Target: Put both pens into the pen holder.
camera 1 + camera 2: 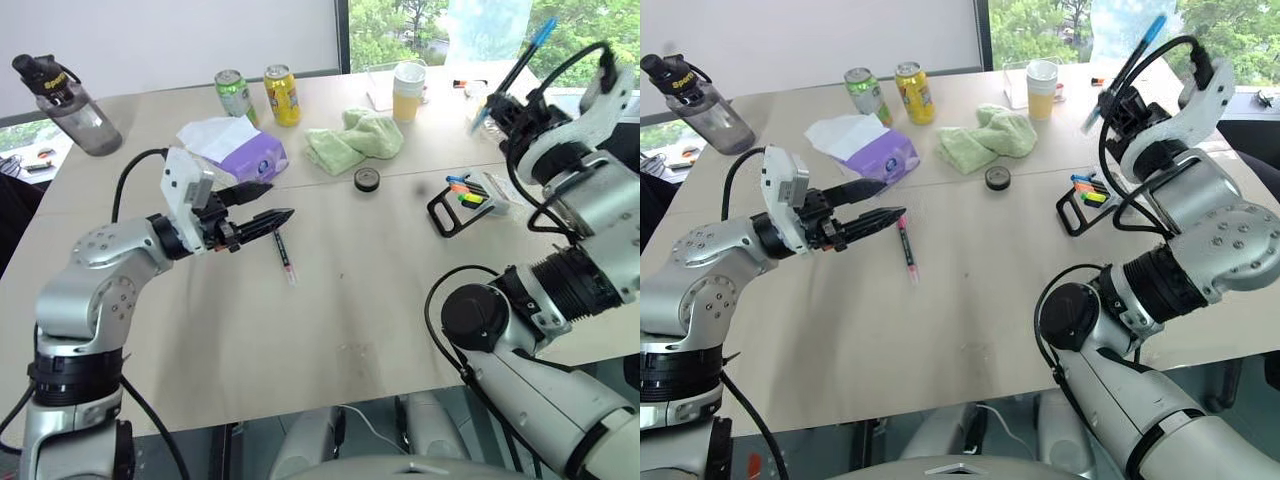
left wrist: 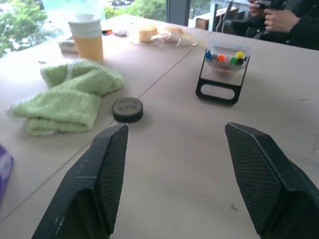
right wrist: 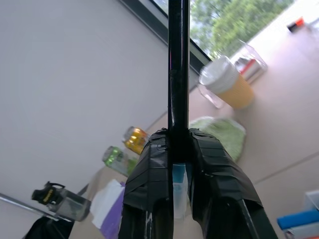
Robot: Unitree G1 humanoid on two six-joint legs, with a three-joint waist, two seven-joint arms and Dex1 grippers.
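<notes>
High on the right side of the bench, the dark pen with the blue cap point(image 1: 527, 52) is held off the surface by the right gripper point(image 1: 508, 100), whose jaws are clamped together on its barrel; the pen is tilted, cap end uppermost, against the window. In the right wrist view the barrel point(image 3: 178, 64) is seen rising straight out from between the closed black fingers point(image 3: 212, 169). Below and just left of that gripper, the pen holder point(image 1: 468, 197) is stood on the bench, a clear box on a black looped frame, with orange, green and blue markers point(image 2: 223, 58) lying inside it. The second pen, pale with a pink cap point(image 1: 906, 249), is laid flat on the bench left of centre, well apart from the holder. The left gripper point(image 1: 875, 205) is held level just beside the pink pen's upper end, above the bench, its jaws apart and nothing between them. Further back, a roll of tape point(image 1: 367, 179) is placed near a green cloth point(image 1: 355, 138), with a purple tissue box point(image 1: 240, 148) to the left. Behind these, a green can point(image 1: 234, 94), a yellow can point(image 1: 282, 94) and a stack of cups point(image 1: 408, 90) are set, and a water bottle point(image 1: 62, 102) is stood at the far left corner.
</notes>
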